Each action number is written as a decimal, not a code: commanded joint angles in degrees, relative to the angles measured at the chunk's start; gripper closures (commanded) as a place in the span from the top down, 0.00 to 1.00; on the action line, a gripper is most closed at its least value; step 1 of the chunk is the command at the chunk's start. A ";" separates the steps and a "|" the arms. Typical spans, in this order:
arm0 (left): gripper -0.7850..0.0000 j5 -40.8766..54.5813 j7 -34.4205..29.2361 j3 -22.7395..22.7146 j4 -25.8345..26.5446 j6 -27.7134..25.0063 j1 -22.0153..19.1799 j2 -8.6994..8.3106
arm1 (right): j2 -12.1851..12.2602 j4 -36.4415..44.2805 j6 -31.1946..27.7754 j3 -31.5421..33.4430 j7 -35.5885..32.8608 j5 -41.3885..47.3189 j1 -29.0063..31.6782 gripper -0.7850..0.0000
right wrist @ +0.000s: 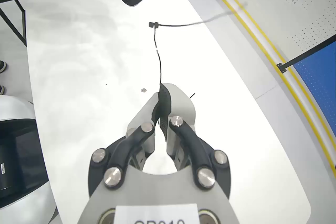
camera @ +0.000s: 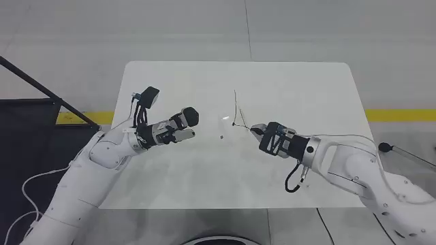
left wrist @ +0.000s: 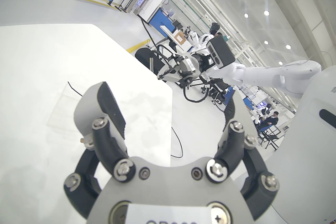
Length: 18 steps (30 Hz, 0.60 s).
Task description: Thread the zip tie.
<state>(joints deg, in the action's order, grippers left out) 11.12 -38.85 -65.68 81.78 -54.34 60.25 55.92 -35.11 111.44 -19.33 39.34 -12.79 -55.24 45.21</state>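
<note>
A thin black zip tie [camera: 236, 109] hangs over the middle of the white table [camera: 306, 88]. My right gripper [right wrist: 162, 87] is shut on its strap. From the pads the strap runs up to the small square head [right wrist: 153, 24], and a second length leaves the head sideways. I cannot tell whether it passes through the head. In the top view the right gripper [camera: 253, 129] is just right of the tie. My left gripper [camera: 189, 126] hovers open and holds nothing, a short way left of the tie. Its fingers [left wrist: 110, 104] are clear of the zip tie [left wrist: 74, 88].
A small dark speck [right wrist: 143, 90] lies on the table near the right gripper. A black cable [camera: 294, 180] loops under the right forearm. A black frame [camera: 34, 82] stands off the table's left edge. Yellow floor tape [camera: 402, 115] runs behind the table.
</note>
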 commanded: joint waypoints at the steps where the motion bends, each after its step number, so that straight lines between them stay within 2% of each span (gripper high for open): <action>1: 1.00 0.00 0.00 0.00 0.00 0.00 0.00 0.00 | 0.00 0.01 0.03 0.00 -0.03 0.00 0.00 0.00; 6: 1.00 -0.16 0.46 -0.01 0.22 0.67 0.21 0.03 | -0.03 -0.12 0.64 0.07 -0.68 -0.42 0.19 0.00; 8: 1.00 -0.65 1.90 -0.16 0.92 2.50 0.73 0.11 | -0.24 2.33 3.94 0.03 -7.49 -3.63 0.22 0.00; 11: 1.00 0.04 3.40 -0.41 0.98 4.40 0.99 0.24 | -0.99 8.15 8.48 -1.00 -21.21 -9.93 -0.59 0.00; 16: 1.00 0.64 4.81 -1.05 0.77 6.73 1.15 0.37 | -3.56 12.66 12.02 -4.53 -39.53 -17.78 -3.18 0.00; 18: 1.00 1.10 5.39 -1.47 0.68 7.28 1.36 0.39 | -5.06 13.34 11.54 -6.98 -45.43 -20.99 -4.54 0.00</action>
<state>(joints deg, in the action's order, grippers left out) 11.98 -33.72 -66.98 82.52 -47.31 61.50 56.31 -39.52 124.61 -7.48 33.46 -54.32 -74.75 41.27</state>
